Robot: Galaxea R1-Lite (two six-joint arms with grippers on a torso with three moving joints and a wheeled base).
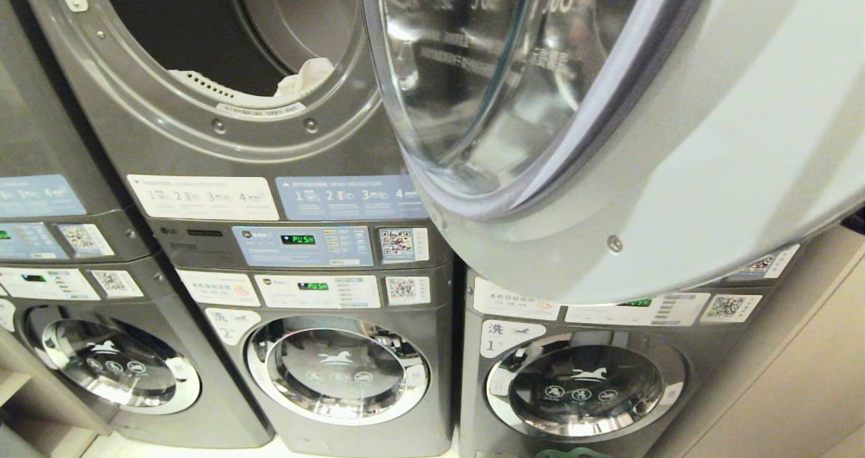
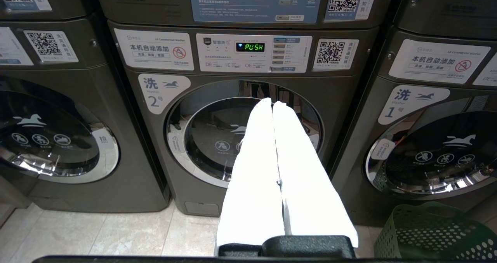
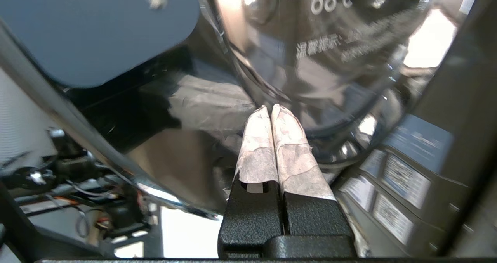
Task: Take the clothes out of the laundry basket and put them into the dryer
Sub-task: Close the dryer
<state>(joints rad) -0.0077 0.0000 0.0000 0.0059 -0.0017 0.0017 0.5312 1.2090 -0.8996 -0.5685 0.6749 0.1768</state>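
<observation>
Both hands empty, fingers pressed together: right hand (image 3: 271, 109) by open dryer door (image 1: 608, 140), left hand (image 2: 272, 104) low, laundry basket (image 2: 435, 232) beside it.

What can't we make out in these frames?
- Dryer drum, head view: dark; only a white cloth at the rim shows, the load does not.
- Laundry basket, left wrist view: cut by the frame edge, contents unseen.
- Right hand: shut, empty; outside the head view.
- Door glass, right wrist view: print blurred.
</observation>
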